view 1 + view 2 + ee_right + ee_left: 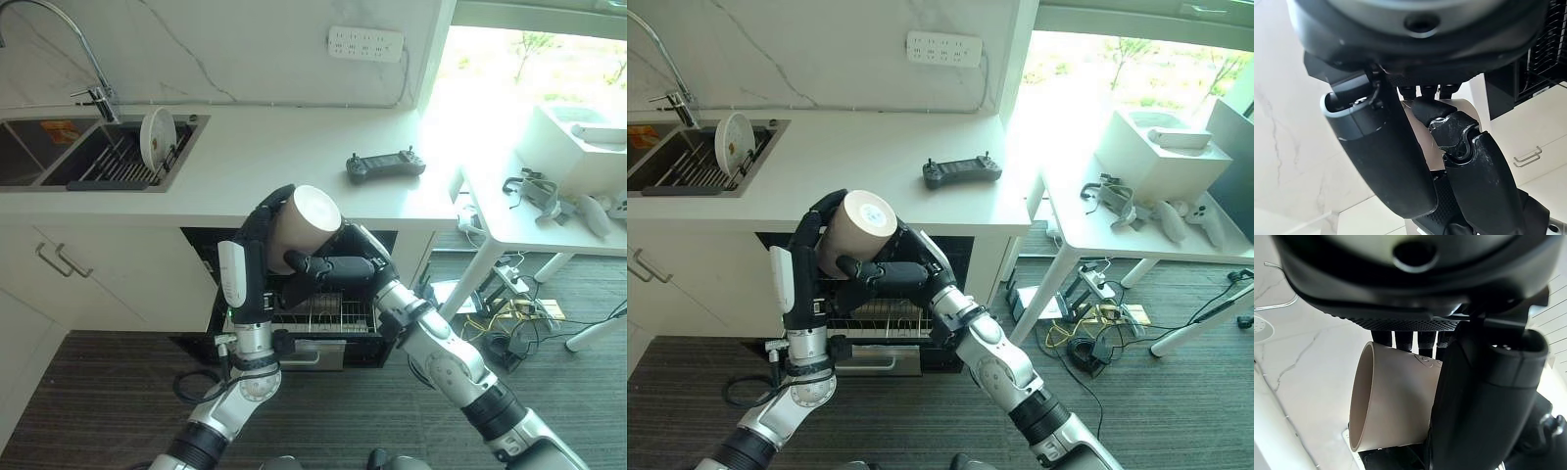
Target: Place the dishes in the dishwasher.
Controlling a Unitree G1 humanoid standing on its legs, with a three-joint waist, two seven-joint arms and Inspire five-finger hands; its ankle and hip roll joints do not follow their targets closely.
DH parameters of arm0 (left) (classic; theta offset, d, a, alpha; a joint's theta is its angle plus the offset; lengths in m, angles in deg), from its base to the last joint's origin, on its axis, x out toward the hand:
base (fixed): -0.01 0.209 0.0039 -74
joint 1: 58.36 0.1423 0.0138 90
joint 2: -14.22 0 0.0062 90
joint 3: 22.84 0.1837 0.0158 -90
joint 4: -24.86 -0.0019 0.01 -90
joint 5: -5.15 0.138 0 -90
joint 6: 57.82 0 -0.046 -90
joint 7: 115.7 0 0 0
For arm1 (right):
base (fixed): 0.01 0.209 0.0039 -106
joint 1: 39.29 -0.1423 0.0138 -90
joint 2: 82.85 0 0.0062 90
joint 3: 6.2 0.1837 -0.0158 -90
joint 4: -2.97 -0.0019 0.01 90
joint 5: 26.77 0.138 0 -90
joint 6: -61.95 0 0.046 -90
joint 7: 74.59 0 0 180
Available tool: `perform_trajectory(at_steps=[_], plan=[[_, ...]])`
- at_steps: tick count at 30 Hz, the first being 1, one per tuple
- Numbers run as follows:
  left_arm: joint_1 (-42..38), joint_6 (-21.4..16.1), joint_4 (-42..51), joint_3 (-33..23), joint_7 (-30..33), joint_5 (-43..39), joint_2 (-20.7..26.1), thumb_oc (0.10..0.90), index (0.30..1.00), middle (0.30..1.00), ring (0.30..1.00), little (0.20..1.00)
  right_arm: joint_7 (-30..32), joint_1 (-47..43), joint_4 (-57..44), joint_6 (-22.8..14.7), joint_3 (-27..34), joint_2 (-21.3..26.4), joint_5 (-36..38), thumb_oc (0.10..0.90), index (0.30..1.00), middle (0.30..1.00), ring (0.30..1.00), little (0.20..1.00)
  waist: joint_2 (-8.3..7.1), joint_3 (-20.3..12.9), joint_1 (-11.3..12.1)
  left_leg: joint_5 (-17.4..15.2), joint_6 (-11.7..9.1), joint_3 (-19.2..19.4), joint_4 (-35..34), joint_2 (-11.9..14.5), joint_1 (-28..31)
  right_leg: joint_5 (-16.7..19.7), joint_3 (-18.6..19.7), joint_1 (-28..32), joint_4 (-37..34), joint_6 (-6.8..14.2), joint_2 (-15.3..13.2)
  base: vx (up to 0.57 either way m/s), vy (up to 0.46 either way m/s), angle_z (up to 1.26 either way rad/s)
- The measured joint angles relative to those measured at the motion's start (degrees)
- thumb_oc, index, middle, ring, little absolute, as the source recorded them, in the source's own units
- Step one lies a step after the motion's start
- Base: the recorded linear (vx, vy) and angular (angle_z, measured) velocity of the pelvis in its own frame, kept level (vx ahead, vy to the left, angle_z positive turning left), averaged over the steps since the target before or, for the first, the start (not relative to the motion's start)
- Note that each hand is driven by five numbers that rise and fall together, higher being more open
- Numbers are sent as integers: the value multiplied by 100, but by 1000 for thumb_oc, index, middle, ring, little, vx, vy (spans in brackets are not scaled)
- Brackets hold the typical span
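Note:
A beige cup [312, 217] is held tipped in the air, its base toward me, above the pulled-out dishwasher rack [328, 313]. My left hand [253, 250] is curled round the cup's left side, and the cup's open rim [1359, 401] shows past its fingers in the left wrist view. My right hand [345, 262] grips the cup from the right, thumb laid across its lower side. In the right wrist view the thumb [1386, 156] lies against the left hand's fingers, with a sliver of cup [1471, 108] behind. A white plate [157, 137] stands upright in the sink's rack.
The sink [29, 147] with its faucet [93, 69] sits at the counter's far left. A black controller [385, 165] lies on the white counter [274, 157]. A white side table [549, 220] with gear stands to the right, and cables lie on the floor beneath it.

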Motion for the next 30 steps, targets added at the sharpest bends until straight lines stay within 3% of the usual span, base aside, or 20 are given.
perform_trajectory(at_steps=[13, 24, 30], plan=[[-10, 1, -73, 152, 0, -61, -6, 400, 300, 300, 300, 300, 87, -160, 255, 190, -164, -15, 107, 800, 900, 900, 900, 900, 3, -2, 151, -9, 20, -119, 81, -46, -78, 4, -96, 26, 15, 9, -59, 5, 1, 4], [-30, -3, -189, 218, -329, -1122, -260, 400, 300, 300, 300, 300, 439, -228, 255, 219, -177, -52, 114, 800, 900, 900, 900, 900, 3, -2, 251, -16, 32, -143, 100, -59, -103, 5, -115, 26, 16, 11, -76, 0, 0, 0], [27, 16, -352, 223, -424, -1145, -270, 400, 300, 300, 300, 300, 631, -239, 254, -95, -156, -111, 115, 800, 900, 900, 900, 900, 4, -1, 241, -18, 35, -230, 153, -61, -179, 4, -178, 25, 12, 10, -80, -11, -15, 6]])
